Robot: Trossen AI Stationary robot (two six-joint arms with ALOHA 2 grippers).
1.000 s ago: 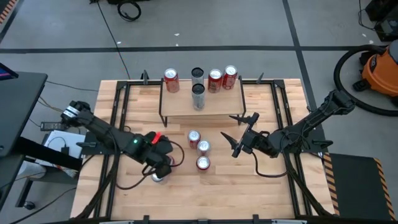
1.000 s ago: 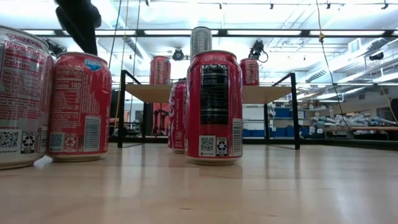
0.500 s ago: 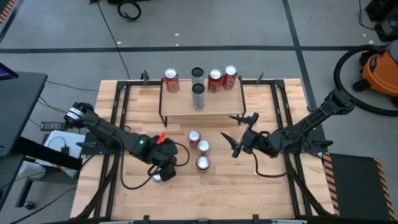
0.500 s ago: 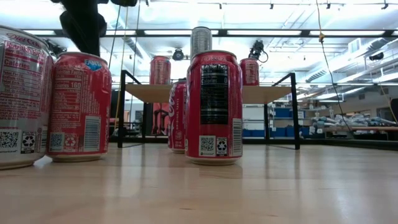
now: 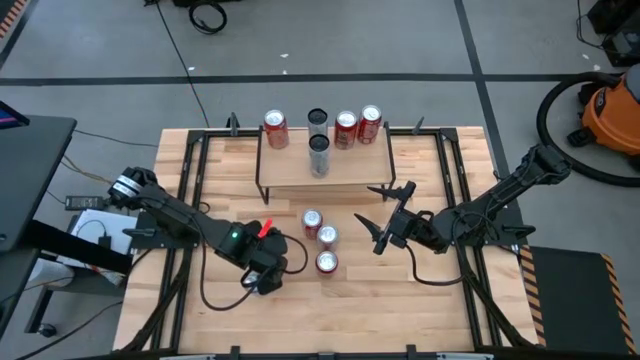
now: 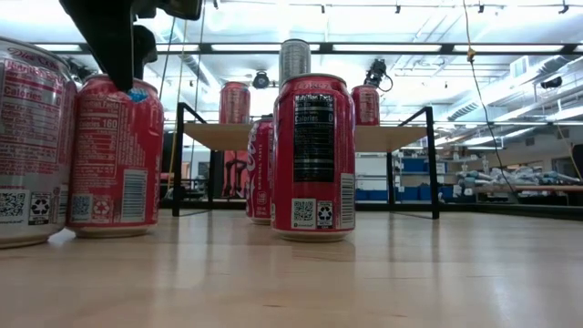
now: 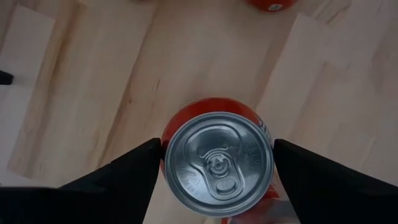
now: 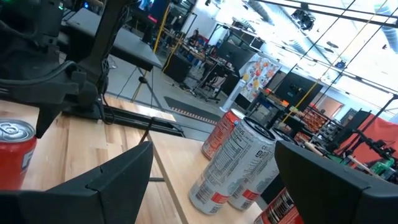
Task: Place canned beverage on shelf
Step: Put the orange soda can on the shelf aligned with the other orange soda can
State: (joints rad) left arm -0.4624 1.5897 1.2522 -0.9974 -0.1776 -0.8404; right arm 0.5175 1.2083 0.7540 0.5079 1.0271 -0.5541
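A red can (image 7: 219, 163) stands upright on the wooden table (image 5: 420, 300), silver top up. In the low view it is the second can from the left (image 6: 118, 155). My left gripper (image 7: 217, 143) points down over it, open. Its two fingers (image 7: 124, 180) stand on either side of the can's top, and no touch shows. In the high view the left gripper (image 5: 268, 278) hides the can. The shelf (image 5: 320, 172) stands at the far middle and bears several cans. My right gripper (image 5: 365, 202) hangs open and level, right of the middle.
Two red cans (image 5: 326, 262) and a pale one stand in a cluster just right of my left gripper, in front of the shelf. A pale can (image 6: 27, 146) stands close to the red one in the low view. Black frame rails (image 5: 180, 180) run along the table's sides.
My left gripper has come down and a little toward the table's near edge, until its fingers reach the level of the red can's top. The gap between its fingers is the same. The cans have not moved.
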